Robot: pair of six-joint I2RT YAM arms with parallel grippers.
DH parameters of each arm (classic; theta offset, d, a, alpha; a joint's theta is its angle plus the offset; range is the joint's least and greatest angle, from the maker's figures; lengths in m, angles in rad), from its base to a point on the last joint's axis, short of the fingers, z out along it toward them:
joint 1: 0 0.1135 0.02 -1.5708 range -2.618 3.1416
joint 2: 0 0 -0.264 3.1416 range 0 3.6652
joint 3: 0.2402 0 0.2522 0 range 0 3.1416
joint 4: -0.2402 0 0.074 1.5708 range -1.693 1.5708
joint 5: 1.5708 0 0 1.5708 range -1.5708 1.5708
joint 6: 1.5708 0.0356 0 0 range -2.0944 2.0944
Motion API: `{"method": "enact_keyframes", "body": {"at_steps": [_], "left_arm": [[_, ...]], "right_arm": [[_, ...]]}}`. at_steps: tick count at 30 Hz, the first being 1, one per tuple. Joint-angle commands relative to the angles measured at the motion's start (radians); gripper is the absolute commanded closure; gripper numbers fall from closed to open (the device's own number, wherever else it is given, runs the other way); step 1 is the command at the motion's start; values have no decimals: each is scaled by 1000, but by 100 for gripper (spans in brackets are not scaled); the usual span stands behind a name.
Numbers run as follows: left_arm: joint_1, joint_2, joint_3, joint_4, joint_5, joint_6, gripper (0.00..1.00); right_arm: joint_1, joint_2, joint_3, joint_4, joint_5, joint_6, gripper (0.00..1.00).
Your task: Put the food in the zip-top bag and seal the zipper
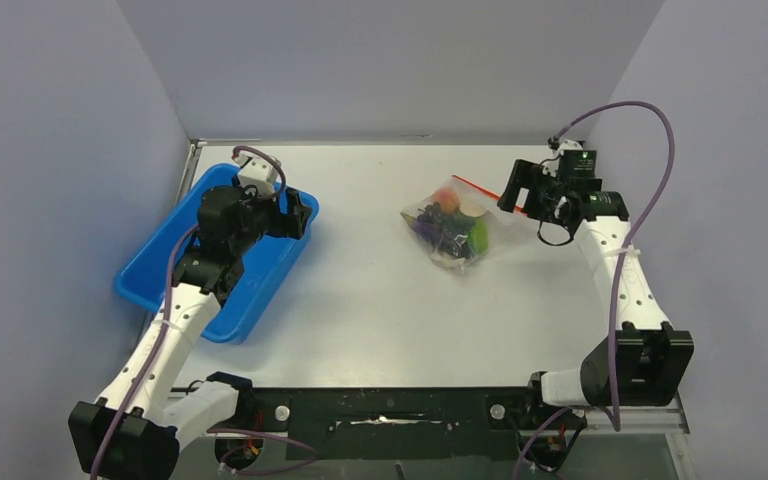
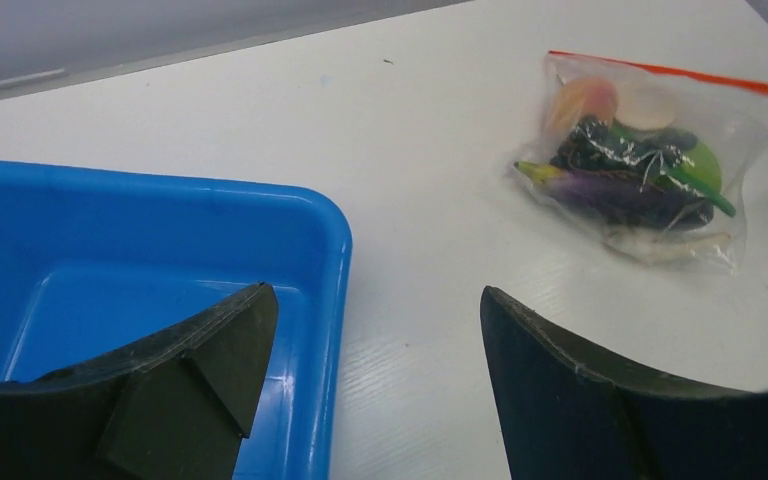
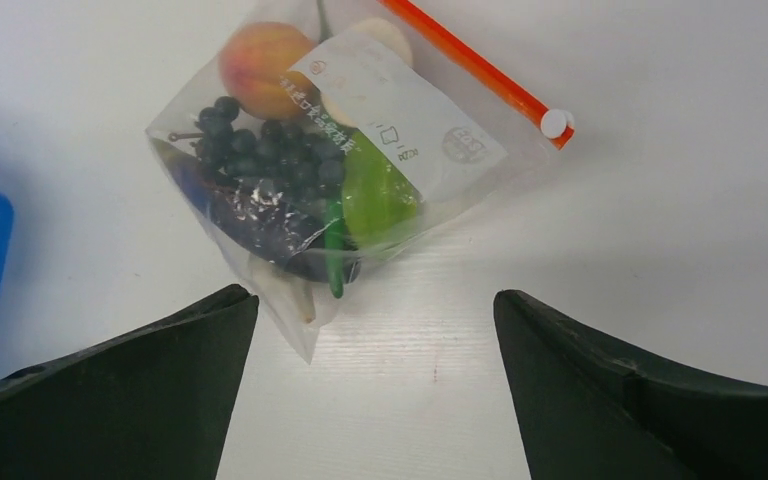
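Right wrist view: right jaws spread empty over the zip-top bag [image 3: 400, 130], which lies flat on the surface [image 3: 660, 250] with the food [image 3: 270, 160] inside. Left jaws, also open, straddle the blue tray [image 2: 110, 250] rim. The zipper [image 3: 465, 63] looks shut; a square pinch along it would confirm.

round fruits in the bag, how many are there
2. An orange-red fruit sits near the zipper end of the bag, beside the pale disc. A lime-green fruit lies deeper in, against the grape bunch. The pile may hide others.
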Motion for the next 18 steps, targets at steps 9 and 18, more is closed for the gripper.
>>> {"method": "enact_keyframes", "body": {"at_steps": [9, 18], "left_arm": [[3, -67, 46, 64, -113, -268, 25], [3, -132, 14, 66, -121, -290, 25]], "right_arm": [[30, -277, -149, 269, -221, -27, 2], [85, -408, -235, 377, -298, -24, 2]]}}
